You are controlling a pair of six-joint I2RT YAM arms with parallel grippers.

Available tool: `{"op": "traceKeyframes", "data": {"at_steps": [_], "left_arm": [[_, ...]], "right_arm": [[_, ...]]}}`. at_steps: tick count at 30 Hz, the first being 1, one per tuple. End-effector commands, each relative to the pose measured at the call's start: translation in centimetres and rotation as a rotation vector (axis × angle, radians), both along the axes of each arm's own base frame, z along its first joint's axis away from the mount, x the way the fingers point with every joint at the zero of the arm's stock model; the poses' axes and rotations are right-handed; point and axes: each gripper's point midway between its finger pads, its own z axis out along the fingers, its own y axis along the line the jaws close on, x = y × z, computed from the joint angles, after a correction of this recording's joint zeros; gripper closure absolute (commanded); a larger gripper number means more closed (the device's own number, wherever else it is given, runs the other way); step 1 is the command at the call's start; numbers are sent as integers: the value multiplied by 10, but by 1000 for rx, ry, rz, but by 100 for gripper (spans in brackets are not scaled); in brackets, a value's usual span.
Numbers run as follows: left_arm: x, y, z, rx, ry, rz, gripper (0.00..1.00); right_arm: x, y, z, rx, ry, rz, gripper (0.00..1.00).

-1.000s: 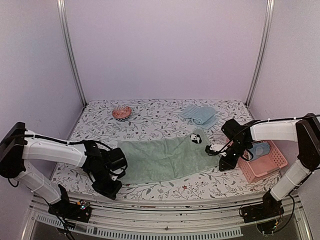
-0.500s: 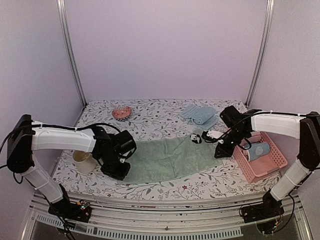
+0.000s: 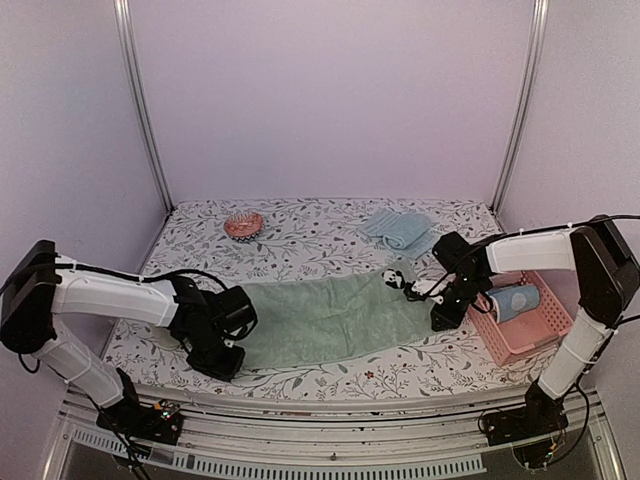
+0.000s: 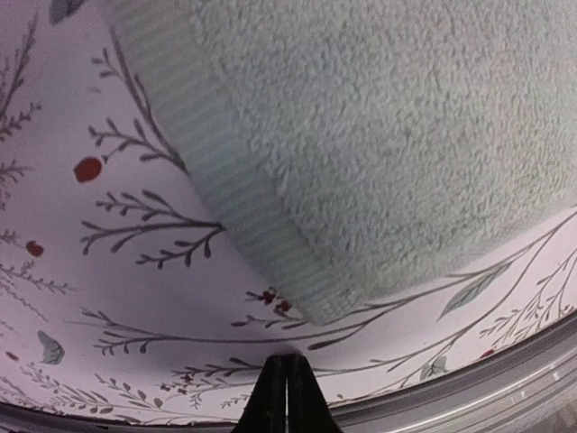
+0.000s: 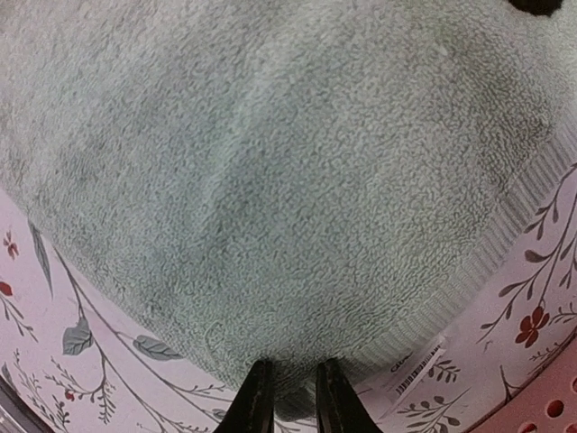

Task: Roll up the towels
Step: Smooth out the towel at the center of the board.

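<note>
Left claw (image 4: 287, 401), pressed together and empty, has a corner of the mid-table green towel (image 3: 320, 318) at 12 o'clock, while right claw (image 5: 290, 395), narrowly parted at its 3 o'clock hem (grip indeterminate), should seize squarely.

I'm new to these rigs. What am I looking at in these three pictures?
Two robot arms at a table. The wide picture looks down from above; the two close-ups come from cameras on each wrist. A green towel lies spread on the flowered table, a panda design on it. Behind lies a blue towel; right, a pink basket. The left gripper is shut, holding nothing; the right gripper straddles the towel's edge, grip unclear.
</note>
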Motion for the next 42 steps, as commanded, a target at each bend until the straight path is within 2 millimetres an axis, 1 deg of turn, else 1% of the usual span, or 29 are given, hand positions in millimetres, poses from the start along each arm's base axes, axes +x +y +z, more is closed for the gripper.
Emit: {"op": "traceKeyframes", "data": {"at_steps": [1,4,6,7,10,13,15,16,19,21,23,24,26,28,30,32,34,37,39,41,42], "left_arm": [[-37,20,-4,20,96,53,96],[-43,22,3,0,100,64,96],[-37,20,13,-5,74,51,96],[-31,19,19,0,47,45,96],[-5,5,38,-9,-35,19,96],[23,-11,46,-18,-78,1,95],[34,-21,42,-26,-90,-20,94],[37,-25,38,-30,-90,-31,93],[41,-36,25,-48,-75,-57,93],[40,-38,15,-52,-66,-63,93],[36,-35,6,-37,-49,-63,92],[32,-29,2,-19,-36,-59,92],[19,-15,-5,18,1,-39,92],[1,3,-13,58,47,-12,92],[-16,17,-17,70,80,11,92],[-28,26,-17,59,94,41,92],[-37,30,-17,36,109,63,92],[-44,24,-17,-31,122,60,92],[-43,15,-15,-76,121,39,92],[-37,-2,-4,-133,107,-28,91],[-28,-14,8,-166,79,-56,89]], "right_arm": [[-35,-22,-9,-90,86,24,84],[-44,-23,-5,-91,118,33,84],[-49,-19,3,-70,138,39,85],[-47,-17,8,-59,130,41,85],[-34,-10,29,-34,83,42,84],[-21,0,49,5,49,37,83],[-17,6,58,31,37,32,82],[-17,7,59,38,35,30,82],[-18,6,55,35,37,17,82],[-20,4,52,34,41,12,82],[-21,4,49,34,42,8,82],[-22,3,48,33,42,6,82],[-22,3,47,33,37,6,82],[-21,3,46,31,32,7,82],[-19,4,46,36,27,8,82],[-17,7,46,45,30,7,82],[-14,8,46,47,32,7,82],[-8,11,47,51,24,11,82],[-2,14,49,55,17,9,82],[9,17,55,71,4,-1,82],[15,17,58,80,-2,-14,82]]}}
